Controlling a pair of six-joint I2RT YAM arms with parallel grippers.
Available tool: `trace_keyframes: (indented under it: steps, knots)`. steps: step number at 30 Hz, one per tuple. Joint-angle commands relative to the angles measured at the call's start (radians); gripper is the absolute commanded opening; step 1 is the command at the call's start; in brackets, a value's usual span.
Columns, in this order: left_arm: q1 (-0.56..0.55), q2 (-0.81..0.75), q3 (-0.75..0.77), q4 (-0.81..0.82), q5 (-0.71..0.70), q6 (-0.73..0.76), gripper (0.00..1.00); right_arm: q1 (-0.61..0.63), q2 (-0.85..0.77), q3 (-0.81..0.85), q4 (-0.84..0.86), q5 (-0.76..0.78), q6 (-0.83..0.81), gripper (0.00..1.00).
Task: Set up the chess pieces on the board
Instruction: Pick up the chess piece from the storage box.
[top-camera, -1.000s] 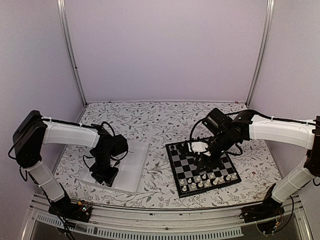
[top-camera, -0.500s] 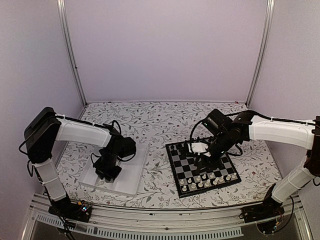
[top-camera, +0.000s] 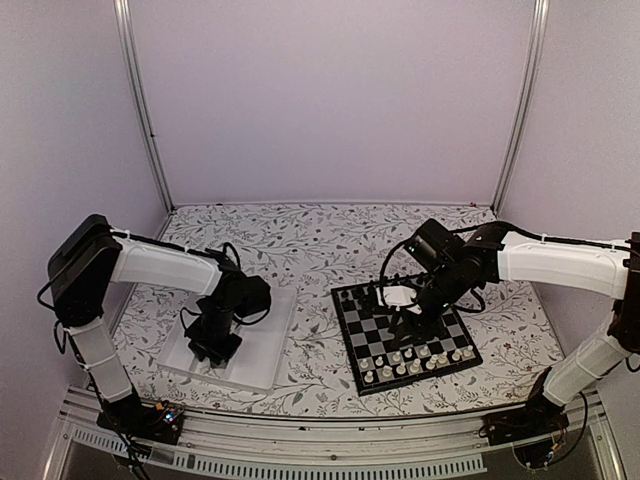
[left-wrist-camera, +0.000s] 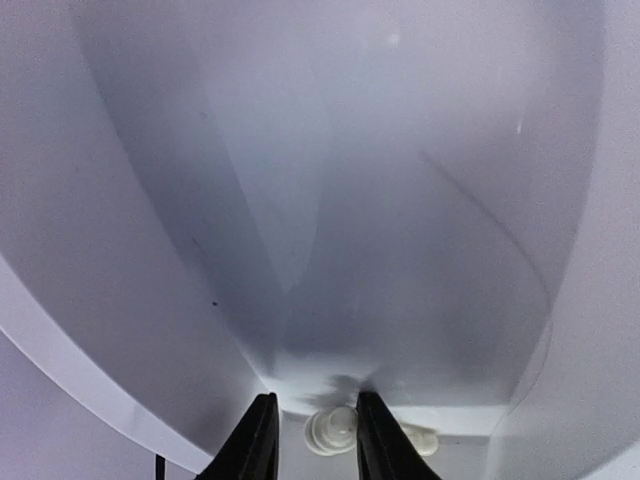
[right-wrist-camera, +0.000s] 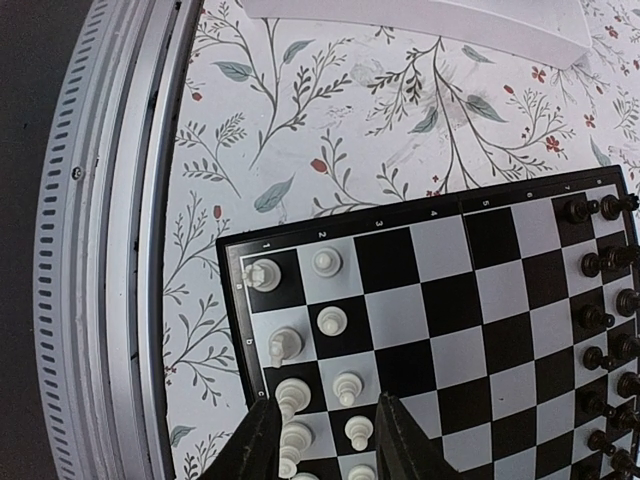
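Observation:
The board (top-camera: 392, 318) lies right of centre, with white chess pieces (top-camera: 415, 358) in its two near rows and black ones (top-camera: 375, 293) along its far side. My right gripper (top-camera: 412, 322) hovers over the board. In the right wrist view its open jaws (right-wrist-camera: 328, 445) hold nothing, and standing white pieces (right-wrist-camera: 332, 322) show below and between them; black pieces (right-wrist-camera: 600, 320) line the right edge. My left gripper (top-camera: 212, 345) is down in the white tray (top-camera: 265, 330). Its jaws (left-wrist-camera: 312, 440) straddle a lying white piece (left-wrist-camera: 335, 430), which touches the right finger only.
A second white piece (left-wrist-camera: 420, 440) lies just right of the left fingers, against the tray wall (left-wrist-camera: 150, 250). The tray's corner (right-wrist-camera: 450, 20) shows beyond the board in the right wrist view. A metal rail (right-wrist-camera: 110, 250) runs along the table's near edge.
The left arm has tilted with its fingers almost in place, and its jaws have narrowed around the white piece. The right arm has barely moved.

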Motion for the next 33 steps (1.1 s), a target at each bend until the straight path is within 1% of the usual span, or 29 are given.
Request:
trace_keyframes:
  steps: [1,5,9,12,14,18,21,27,30,33]
  knots:
    - [-0.012,-0.018,-0.071,0.035,0.089,-0.025,0.28,-0.005,-0.001,-0.014,0.008,-0.020,0.007,0.35]
    - [-0.012,-0.023,-0.097,0.041,0.132,-0.031,0.24,-0.005,0.007,-0.009,0.004,-0.024,0.007,0.35]
    - [-0.012,-0.021,-0.095,0.059,0.134,-0.018,0.12,-0.005,0.010,-0.004,0.002,-0.027,0.005,0.34]
    - [-0.013,-0.033,-0.064,0.076,0.130,-0.005,0.05,-0.005,0.008,0.002,-0.003,-0.026,0.005,0.34]
    - [-0.009,-0.052,-0.030,0.078,0.101,-0.006,0.01,-0.005,0.001,0.003,-0.004,-0.021,0.007,0.34]
    - [-0.007,-0.106,0.054,0.072,0.020,-0.018,0.00,-0.005,-0.017,0.002,-0.006,-0.006,0.008,0.34]
    - [-0.004,-0.148,0.078,0.087,0.010,-0.014,0.00,-0.006,-0.024,0.003,-0.008,-0.002,0.008,0.34]
    - [-0.001,-0.168,0.042,0.104,0.036,-0.015,0.01,-0.005,-0.024,0.006,-0.007,-0.003,0.011,0.34]
    - [-0.001,-0.176,0.020,0.111,0.036,-0.022,0.02,-0.005,-0.024,0.009,-0.010,-0.004,0.011,0.34]
    - [-0.002,-0.191,0.010,0.121,0.028,-0.027,0.02,-0.005,-0.024,0.012,-0.014,-0.006,0.012,0.34]
